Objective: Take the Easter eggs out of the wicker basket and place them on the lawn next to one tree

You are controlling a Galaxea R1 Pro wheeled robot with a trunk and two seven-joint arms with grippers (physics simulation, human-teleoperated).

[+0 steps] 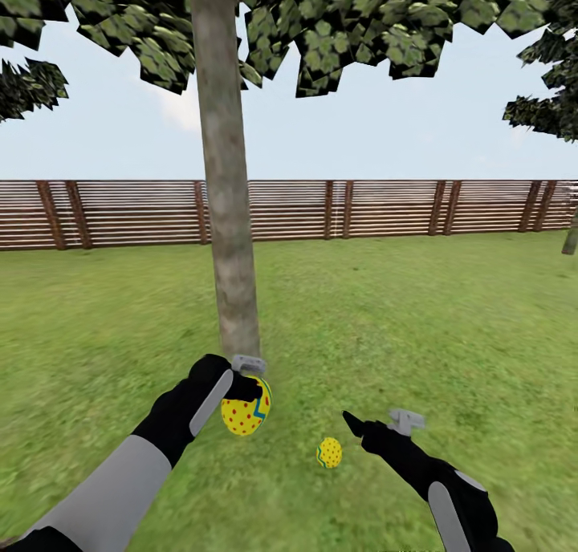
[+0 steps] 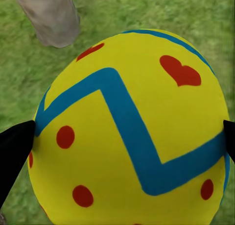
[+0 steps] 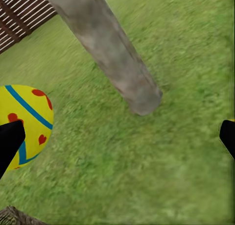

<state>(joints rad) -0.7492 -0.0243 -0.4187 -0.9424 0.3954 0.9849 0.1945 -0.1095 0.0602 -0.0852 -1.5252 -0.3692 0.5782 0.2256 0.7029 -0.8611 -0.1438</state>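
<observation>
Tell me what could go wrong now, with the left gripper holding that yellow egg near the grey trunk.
The yellow zigzag egg is pinched only at its round sides by the left gripper, so it could slip out. Released while above the green lawn, it may roll away from the grey-brown tree trunk. The open right gripper beside the smaller yellow egg might nudge it.

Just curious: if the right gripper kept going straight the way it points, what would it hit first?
Probably bare lawn short of the tree trunk. The right gripper is open and aims at grass near the trunk's base, though depth is uncertain.
</observation>
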